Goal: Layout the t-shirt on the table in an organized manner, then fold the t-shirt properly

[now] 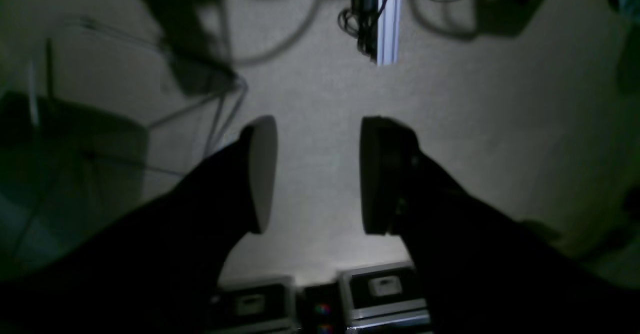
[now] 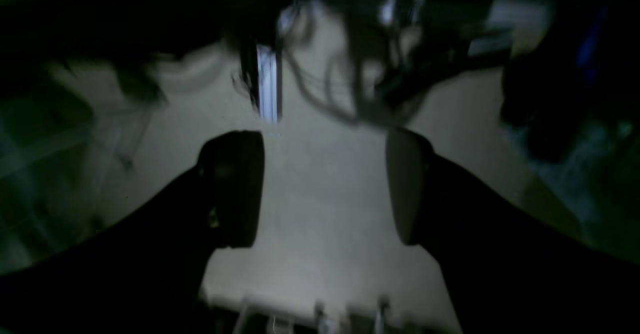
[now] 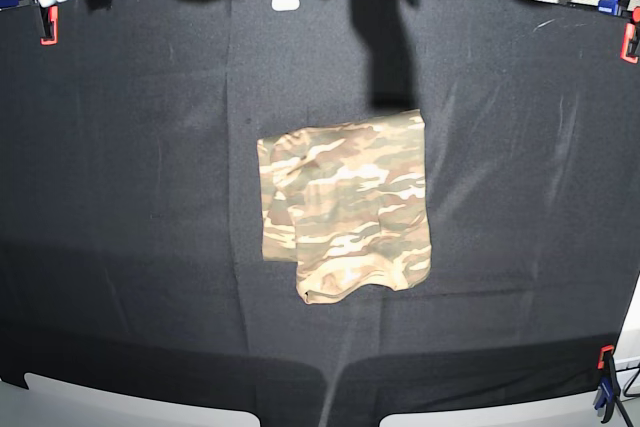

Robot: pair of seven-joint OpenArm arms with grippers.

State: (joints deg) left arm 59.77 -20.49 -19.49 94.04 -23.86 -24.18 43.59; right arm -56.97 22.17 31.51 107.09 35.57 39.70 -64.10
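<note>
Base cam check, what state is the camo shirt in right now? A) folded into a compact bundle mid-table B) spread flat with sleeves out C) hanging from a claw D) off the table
A: the t-shirt lies as a compact, roughly rectangular folded bundle near the middle of the table, with no claw touching it in the base view.

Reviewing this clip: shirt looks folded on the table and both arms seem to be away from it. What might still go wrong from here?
1. The t-shirt lies as a rough bundle: its lower layer sticks out past the upper one, so the fold may count as untidy.
2. Both wrist views point away from the table, so neither camera shows the shirt; any corrective reach would start blind.
3. The left gripper and right gripper are open and empty, so fixing it needs a fresh grasp that might drag the layers apart.
</note>
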